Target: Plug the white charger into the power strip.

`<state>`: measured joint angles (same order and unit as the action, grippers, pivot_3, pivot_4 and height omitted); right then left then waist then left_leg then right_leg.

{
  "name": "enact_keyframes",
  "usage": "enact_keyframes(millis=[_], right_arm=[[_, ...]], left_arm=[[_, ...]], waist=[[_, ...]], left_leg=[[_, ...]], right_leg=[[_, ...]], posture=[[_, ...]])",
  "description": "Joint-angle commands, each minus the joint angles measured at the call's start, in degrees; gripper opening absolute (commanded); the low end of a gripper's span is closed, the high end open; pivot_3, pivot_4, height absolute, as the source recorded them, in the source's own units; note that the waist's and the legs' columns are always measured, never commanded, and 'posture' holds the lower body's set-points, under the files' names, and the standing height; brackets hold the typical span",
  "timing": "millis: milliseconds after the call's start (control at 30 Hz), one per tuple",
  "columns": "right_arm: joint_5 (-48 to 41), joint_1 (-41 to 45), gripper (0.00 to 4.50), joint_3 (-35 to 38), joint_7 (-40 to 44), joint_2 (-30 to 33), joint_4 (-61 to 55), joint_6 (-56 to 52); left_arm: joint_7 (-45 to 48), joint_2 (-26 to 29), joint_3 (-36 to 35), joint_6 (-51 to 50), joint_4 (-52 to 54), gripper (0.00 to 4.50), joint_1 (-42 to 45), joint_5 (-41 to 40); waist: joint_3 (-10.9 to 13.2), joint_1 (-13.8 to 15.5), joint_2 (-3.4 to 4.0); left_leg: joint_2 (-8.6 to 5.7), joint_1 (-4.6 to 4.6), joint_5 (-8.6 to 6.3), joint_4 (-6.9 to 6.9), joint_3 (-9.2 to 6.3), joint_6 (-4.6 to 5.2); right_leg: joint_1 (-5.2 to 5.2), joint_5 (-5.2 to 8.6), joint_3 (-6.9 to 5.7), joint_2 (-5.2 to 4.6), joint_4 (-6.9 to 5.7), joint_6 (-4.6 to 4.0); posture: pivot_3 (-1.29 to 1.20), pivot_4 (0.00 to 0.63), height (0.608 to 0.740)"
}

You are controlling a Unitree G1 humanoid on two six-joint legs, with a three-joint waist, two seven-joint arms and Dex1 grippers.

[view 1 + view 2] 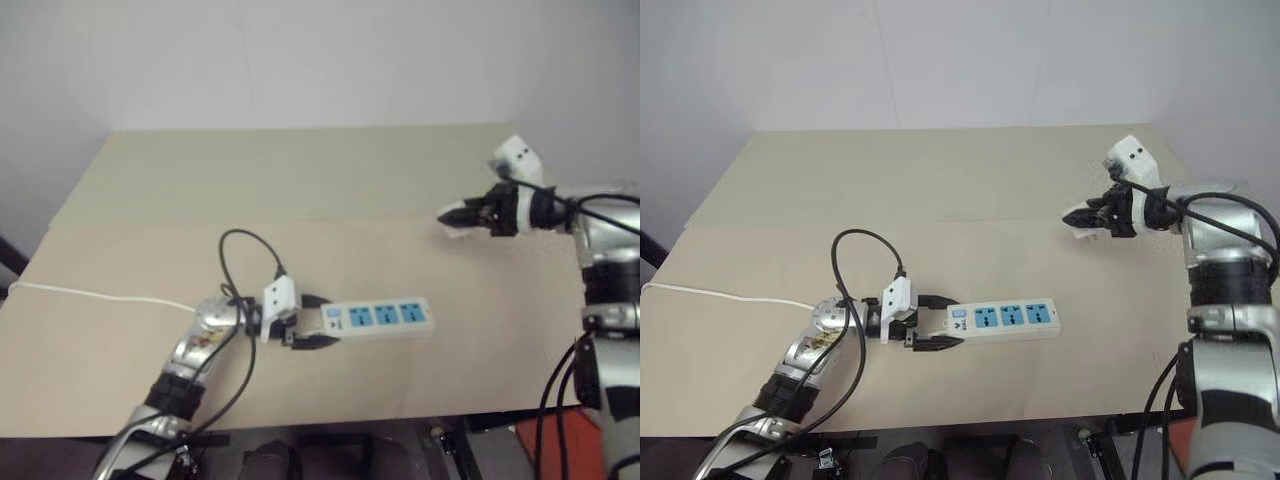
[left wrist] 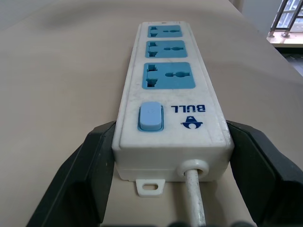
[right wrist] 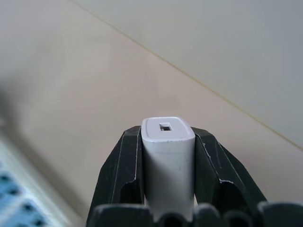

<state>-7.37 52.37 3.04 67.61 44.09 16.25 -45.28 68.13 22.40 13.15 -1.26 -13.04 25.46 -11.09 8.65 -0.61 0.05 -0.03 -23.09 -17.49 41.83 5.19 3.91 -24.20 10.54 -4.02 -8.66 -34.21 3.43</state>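
Observation:
The power strip (image 1: pixel 380 317) lies on the table near its front, a white bar with three blue sockets. My left gripper (image 1: pixel 305 329) is shut on its switch end, one black finger (image 2: pixel 90 175) on each side, where the cord (image 2: pixel 194 198) comes out. The white charger (image 3: pixel 168 156) is clamped between the fingers of my right gripper (image 1: pixel 455 214), which hangs above the table's right side, well apart from the strip. The charger's end with a small slot faces the right wrist camera.
The strip's thin white cord (image 1: pixel 90 294) runs off the table's left edge. The beige table (image 1: pixel 300 180) has a seam across its middle. A white wall stands behind it. A corner of the strip (image 3: pixel 14 189) lies low in the right wrist view.

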Motion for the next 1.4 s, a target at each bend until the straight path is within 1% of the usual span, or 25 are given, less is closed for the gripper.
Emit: enact_keyframes(millis=[33, 100, 167, 233, 300, 400, 567, 633, 833, 900, 1000, 1167, 1400], right_arm=[[-8.01, -4.21, 1.10, 6.83, -4.43, -3.74, -13.69, -4.09], [-11.18, -8.18, 1.10, 8.30, -6.24, -6.10, -19.62, -4.68], [-14.18, -13.88, 1.10, 8.95, -7.32, -9.12, -25.25, -2.04], [-14.55, -18.97, 1.10, 7.42, -8.76, -11.76, -29.41, 2.71], [-16.47, -21.96, 1.10, 6.40, -8.87, -14.64, -30.80, 5.29], [-17.00, -23.71, 1.10, 3.21, -9.08, -16.96, -30.02, 7.75], [-15.00, -23.43, 1.10, -2.41, -7.03, -18.06, -24.91, 16.34], [-15.42, -22.60, 1.10, -3.80, -5.55, -18.09, -22.42, 18.15], [-15.16, -20.33, 1.10, -7.68, 0.60, -18.46, -14.60, 25.91], [-15.06, -19.53, 1.10, -8.29, 1.97, -18.84, -12.44, 27.92], [-16.17, -18.51, 1.10, -8.28, 2.47, -19.85, -10.57, 28.17], [-15.07, -19.66, 1.10, -9.22, 2.74, -20.84, -9.67, 30.49], [-11.76, -21.02, 1.10, -9.35, 1.85, -21.64, -0.65, 37.51]], left_arm=[[-0.55, 1.18, -0.53, 0.78, -2.12, 3.24, 1.83, 1.06], [-0.79, 1.38, -0.75, 1.15, -3.38, 3.24, 2.67, 1.26], [-0.66, 1.58, -0.73, 1.71, -4.68, 3.24, 3.48, 1.50], [-0.39, 1.73, -0.65, 2.40, -5.85, 3.24, 4.12, 1.66], [-0.19, 1.71, -0.41, 2.69, -6.19, 3.24, 4.38, 1.67], [0.11, 1.67, -0.12, 2.79, -6.14, 3.24, 4.39, 1.66], [1.27, 1.94, 0.33, 2.76, -6.25, 3.24, 4.41, 1.60], [1.74, 2.03, 0.44, 2.76, -6.35, 3.24, 4.47, 1.59], [6.32, 2.87, 1.61, 2.71, -6.54, 3.24, 4.61, 1.08], [7.62, 3.20, 1.94, 3.32, -7.31, 3.24, 4.97, 1.33], [8.20, 3.08, 1.92, 3.81, -8.35, 3.24, 5.56, 1.39], [8.05, 2.76, 2.01, 4.58, -9.40, 3.24, 6.09, 1.75], [7.49, 2.71, 1.70, 3.76, -8.53, 3.24, 5.38, 1.36]], waist=[[0.00, -0.04, 0.00], [0.00, -0.08, 0.00], [-0.02, -0.05, -0.04], [-0.02, -0.06, -0.04], [-0.02, -0.06, -0.04], [-0.02, -0.11, -0.04], [-0.02, -0.16, -0.04], [-0.02, -0.17, -0.04], [-0.02, -0.22, -0.04], [-0.02, -0.19, -0.04], [-0.02, -0.20, -0.04], [-0.02, -0.20, -0.04], [-0.03, -0.24, -0.04]], left_leg=[[0.01, 0.04, 0.00, 0.01, 0.00, 0.00], [0.01, 0.09, 0.00, 0.01, 0.00, 0.00], [-0.01, 0.11, 0.00, 0.00, 0.02, 0.00], [-0.01, 0.09, 0.00, -0.02, 0.01, 0.00], [-0.04, 0.08, 0.00, -0.02, 0.01, 0.01], [-0.05, 0.14, 0.02, 0.00, 0.04, 0.03], [-0.02, 0.20, 0.02, -0.02, 0.03, 0.04], [-0.04, 0.18, 0.02, -0.02, 0.03, 0.04], [-0.02, 0.19, 0.02, -0.03, 0.04, 0.04], [-0.02, 0.19, 0.02, -0.03, 0.04, 0.04], [-0.02, 0.18, 0.02, -0.03, 0.03, 0.04], [-0.01, 0.18, 0.02, -0.03, 0.03, 0.04], [-0.01, 0.21, 0.02, -0.03, 0.04, 0.04]], right_leg=[[0.01, -0.01, 0.00, 0.00, -0.01, -0.01], [0.03, -0.01, 0.02, 0.00, -0.02, -0.02], [0.03, -0.01, 0.06, 0.01, -0.09, -0.03], [0.03, -0.01, 0.04, 0.02, -0.05, -0.02], [0.03, -0.01, 0.04, 0.02, -0.04, -0.02], [0.06, -0.01, 0.08, 0.02, -0.09, -0.02], [0.06, 0.00, 0.10, 0.06, -0.11, -0.02], [0.06, 0.00, 0.10, 0.06, -0.09, -0.02], [0.06, 0.00, 0.10, 0.08, -0.08, -0.02], [0.06, 0.00, 0.10, 0.08, -0.08, -0.02], [0.07, 0.00, 0.09, 0.09, -0.07, -0.02], [0.06, 0.00, 0.09, 0.09, -0.07, -0.02], [0.09, 0.00, 0.10, 0.09, -0.07, -0.02]], posture=[[0.00, 0.150, 0.740], [0.00, 0.150, 0.740], [0.00, 0.150, 0.740], [0.00, 0.150, 0.740], [0.00, 0.150, 0.740], [0.00, 0.150, 0.740], [0.00, 0.150, 0.740], [0.00, 0.150, 0.740], [0.00, 0.150, 0.740], [0.00, 0.150, 0.740], [0.00, 0.150, 0.740], [0.00, 0.150, 0.740], [0.00, 0.150, 0.740]])
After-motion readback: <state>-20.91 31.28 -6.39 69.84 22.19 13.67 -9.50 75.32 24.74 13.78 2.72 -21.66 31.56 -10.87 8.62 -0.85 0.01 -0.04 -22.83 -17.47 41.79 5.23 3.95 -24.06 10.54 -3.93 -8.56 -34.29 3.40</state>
